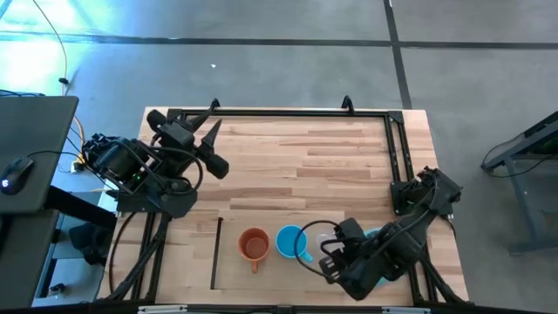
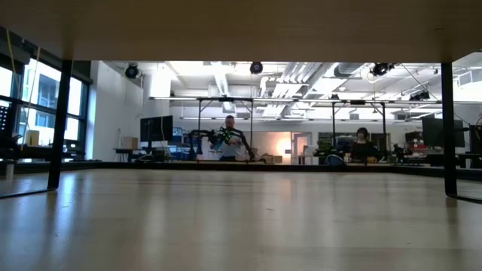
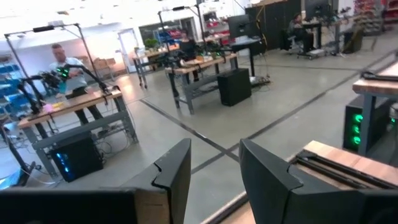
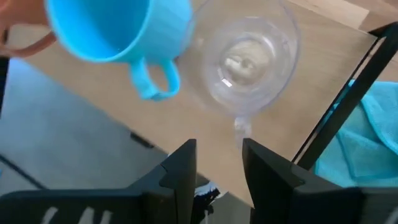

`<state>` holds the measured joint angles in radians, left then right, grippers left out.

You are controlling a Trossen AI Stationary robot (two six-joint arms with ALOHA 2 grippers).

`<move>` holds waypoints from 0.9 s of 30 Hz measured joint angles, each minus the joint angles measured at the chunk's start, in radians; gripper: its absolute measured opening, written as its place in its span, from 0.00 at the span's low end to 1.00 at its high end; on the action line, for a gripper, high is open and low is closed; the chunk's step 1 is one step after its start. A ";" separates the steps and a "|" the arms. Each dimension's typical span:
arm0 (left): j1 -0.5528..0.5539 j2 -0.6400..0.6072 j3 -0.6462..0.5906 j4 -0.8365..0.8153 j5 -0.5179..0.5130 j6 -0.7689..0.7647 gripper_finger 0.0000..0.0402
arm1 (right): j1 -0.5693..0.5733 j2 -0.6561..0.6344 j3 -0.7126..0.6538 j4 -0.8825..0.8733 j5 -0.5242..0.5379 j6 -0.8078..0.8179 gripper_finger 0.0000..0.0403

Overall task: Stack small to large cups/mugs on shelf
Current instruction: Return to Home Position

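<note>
Three vessels stand upright in a row on the pale wooden shelf [image 1: 268, 277], near the table's front edge midway between the two arms. The orange mug [image 1: 254, 247] is nearest the thin black strip [image 1: 216, 253] that edges the panel. The bright blue mug [image 1: 290, 242] is just beside it, a sliver of wood showing between them. The clear glass cup [image 1: 323, 234] comes last, close against the blue mug's handle. Beyond the glass, past a second black strip, lies a teal cloth [image 1: 377, 235] on the striped tabletop [image 1: 305, 166]. The right gripper [image 4: 219, 147] hangs well above the glass cup. Its fingers [image 4: 180, 171] are parted by a narrow gap with nothing between them, so the glass stands free. In the right wrist view the blue mug and the glass both show their open mouths, with the glass's small handle turned toward the gripper. The left gripper [image 3: 215, 146] is held up by the table's far left corner, well apart from the mugs and pointing out over the black metal frame [image 1: 279, 112] into the room. Its fingers [image 3: 174, 174] are likewise spread and empty. Across the room a person [image 3: 64, 64] stands at a workbench.
</note>
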<state>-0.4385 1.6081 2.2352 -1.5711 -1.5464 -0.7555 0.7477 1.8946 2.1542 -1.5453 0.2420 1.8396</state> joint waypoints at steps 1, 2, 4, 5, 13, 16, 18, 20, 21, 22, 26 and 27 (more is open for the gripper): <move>0.000 0.000 0.000 0.000 0.012 0.000 0.31 | 0.002 0.000 0.014 -0.001 0.000 -0.014 0.30; 0.000 0.000 0.000 0.000 0.025 0.000 0.31 | 0.005 0.000 0.032 -0.003 0.001 -0.032 0.30; 0.000 0.000 0.000 0.000 0.057 0.000 0.31 | 0.006 0.000 0.076 -0.017 0.021 -0.087 0.30; 0.000 0.000 0.000 0.000 0.074 0.000 0.31 | 0.006 0.000 0.103 -0.020 0.040 -0.125 0.30; -0.058 -0.002 0.009 0.049 0.211 0.090 0.31 | -0.003 -0.108 0.139 0.044 0.276 -0.659 0.30; -0.098 -0.003 0.029 0.169 0.209 0.227 0.31 | -0.007 -0.168 0.135 -0.004 0.376 -0.820 0.30; -0.125 -0.003 0.043 0.278 0.203 0.359 0.31 | -0.007 -0.205 0.135 -0.028 0.459 -0.938 0.30; -0.141 -0.004 0.047 0.410 0.204 0.521 0.31 | -0.007 -0.245 0.135 -0.025 0.528 -1.079 0.30; -0.149 -0.004 0.047 0.479 0.204 0.600 0.31 | -0.007 -0.267 0.135 -0.024 0.555 -1.150 0.30; -0.155 -0.004 0.047 0.550 0.206 0.681 0.31 | -0.007 -0.289 0.135 -0.025 0.578 -1.217 0.30; -0.159 -0.004 0.047 0.811 0.289 0.985 0.31 | -0.007 -0.375 0.134 -0.025 0.662 -1.457 0.30; -0.157 -0.004 0.047 0.875 0.328 1.056 0.31 | -0.007 -0.401 0.134 -0.024 0.690 -1.508 0.30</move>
<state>-0.5958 1.6043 2.2822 -0.6964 -1.2187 0.3003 0.7410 1.4931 2.2883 -1.5696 0.9323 0.3320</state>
